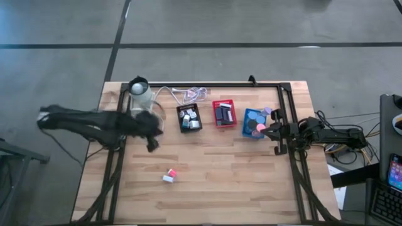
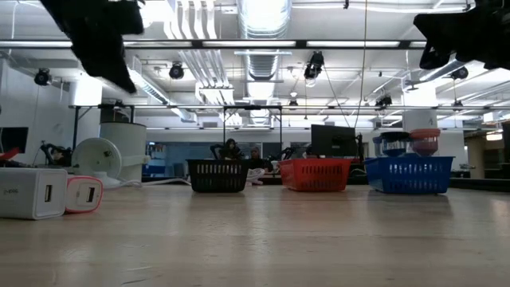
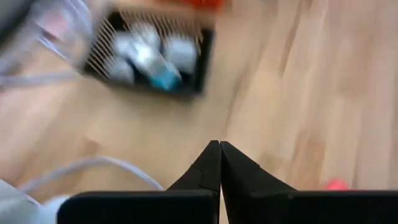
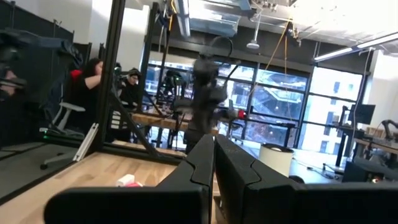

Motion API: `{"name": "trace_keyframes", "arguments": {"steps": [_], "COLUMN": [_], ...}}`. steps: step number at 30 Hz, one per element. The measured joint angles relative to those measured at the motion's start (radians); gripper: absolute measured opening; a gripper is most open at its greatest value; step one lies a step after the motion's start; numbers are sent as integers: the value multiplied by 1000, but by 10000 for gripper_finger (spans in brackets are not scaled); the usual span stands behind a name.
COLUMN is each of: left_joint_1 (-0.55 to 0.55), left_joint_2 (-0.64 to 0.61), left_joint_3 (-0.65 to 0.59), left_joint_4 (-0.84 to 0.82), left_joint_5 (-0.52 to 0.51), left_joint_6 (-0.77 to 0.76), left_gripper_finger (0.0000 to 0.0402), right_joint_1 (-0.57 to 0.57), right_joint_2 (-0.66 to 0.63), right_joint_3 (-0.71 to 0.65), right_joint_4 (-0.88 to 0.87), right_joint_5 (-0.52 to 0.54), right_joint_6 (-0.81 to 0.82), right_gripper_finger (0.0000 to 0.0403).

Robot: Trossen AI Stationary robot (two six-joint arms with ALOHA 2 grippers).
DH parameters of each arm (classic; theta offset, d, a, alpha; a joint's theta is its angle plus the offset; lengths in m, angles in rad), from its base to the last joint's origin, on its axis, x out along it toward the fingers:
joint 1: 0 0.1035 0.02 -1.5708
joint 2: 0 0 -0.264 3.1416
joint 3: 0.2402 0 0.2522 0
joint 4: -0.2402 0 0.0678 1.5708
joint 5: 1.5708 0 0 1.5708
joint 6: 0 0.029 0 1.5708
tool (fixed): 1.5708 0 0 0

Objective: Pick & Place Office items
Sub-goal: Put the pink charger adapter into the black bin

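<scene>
Office items still out of a tray were two little blocks, one pink [image 1: 173, 171] and one white [image 1: 168, 179], lying touching on the bare wood near the front. The left gripper [image 1: 152, 147] hung above the table, squeezed tight and holding nothing. It would do best to open wide, come straight down over one block, and pinch it gently. The right gripper [image 1: 262, 132] waited, also closed and empty, beside the blue tray [image 1: 245, 121]. The table [image 1: 239, 182] was light wood. Behind it was a big workshop with bright ceiling lights.
</scene>
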Motion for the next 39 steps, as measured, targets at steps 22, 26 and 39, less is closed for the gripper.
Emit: {"name": "trace_keyframes", "arguments": {"steps": [22, 26, 39], "left_joint_1": [-331, -341, -345], "left_joint_2": [632, 708, 888], "left_joint_3": [411, 467, 490], "left_joint_4": [-108, -149, -216], "left_joint_5": [7, 65, 241], "left_joint_6": [-359, -409, -491], "left_gripper_finger": [117, 171, 280], "right_joint_1": [0, 0, 0], "right_joint_2": [40, 39, 40], "right_joint_3": [0, 0, 0], "right_joint_4": [-1, -1, -2], "right_joint_5": [2, 3, 4], "right_joint_6": [7, 10, 34], "right_gripper_finger": [9, 9, 9]}}
